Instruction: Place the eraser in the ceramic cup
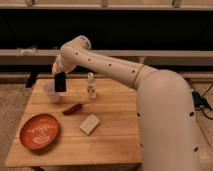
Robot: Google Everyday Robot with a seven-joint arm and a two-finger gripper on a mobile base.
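Observation:
The eraser (60, 82) is a flat black slab hanging upright from my gripper (59, 71), which is shut on its top end. It hangs just over the right side of the white ceramic cup (51, 94), which stands at the far left of the wooden table (115, 135). The eraser hides part of the cup's rim. My white arm (110, 62) reaches in from the right.
A small clear bottle with a white cap (91, 85) stands right of the cup. A red chilli-like thing (73, 108) lies in front of it. A cream-white block (90, 124) lies mid-table. An orange round plate (39, 131) sits front left.

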